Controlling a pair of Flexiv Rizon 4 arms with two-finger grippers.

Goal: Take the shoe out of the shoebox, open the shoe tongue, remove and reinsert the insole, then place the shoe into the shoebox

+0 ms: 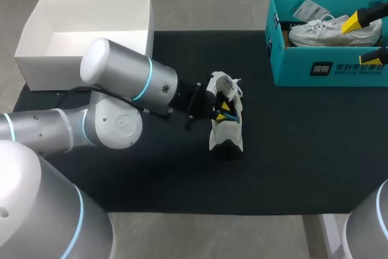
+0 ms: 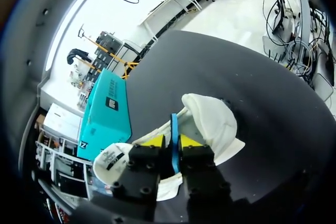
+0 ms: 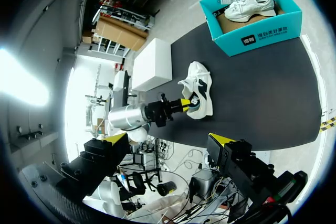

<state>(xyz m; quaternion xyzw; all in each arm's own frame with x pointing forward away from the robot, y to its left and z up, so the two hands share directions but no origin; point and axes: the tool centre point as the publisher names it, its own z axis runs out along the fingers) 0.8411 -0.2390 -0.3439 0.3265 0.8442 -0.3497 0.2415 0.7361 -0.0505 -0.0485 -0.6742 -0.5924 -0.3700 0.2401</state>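
A white and black shoe [image 1: 225, 127] stands on the black mat [image 1: 291, 150] near the middle. My left gripper [image 1: 223, 110] is at the shoe's opening, its yellow tips closed on the insole. In the left wrist view the thin blue insole [image 2: 174, 124] runs edge-on between the fingertips [image 2: 191, 141], down into the shoe [image 2: 212, 121]. The teal shoebox [image 1: 327, 70] at the back right holds a second white shoe [image 1: 321, 31]. My right gripper [image 1: 365, 39] hangs wide open well short of that box. The right wrist view shows the shoe [image 3: 202, 90] and the shoebox [image 3: 262, 30] far ahead.
A white open box [image 1: 36, 65] stands at the back left corner, partly off the mat. The left arm's elbow [image 1: 115, 101] lies over the mat's left half. Bare mat lies in front of and to the right of the shoe.
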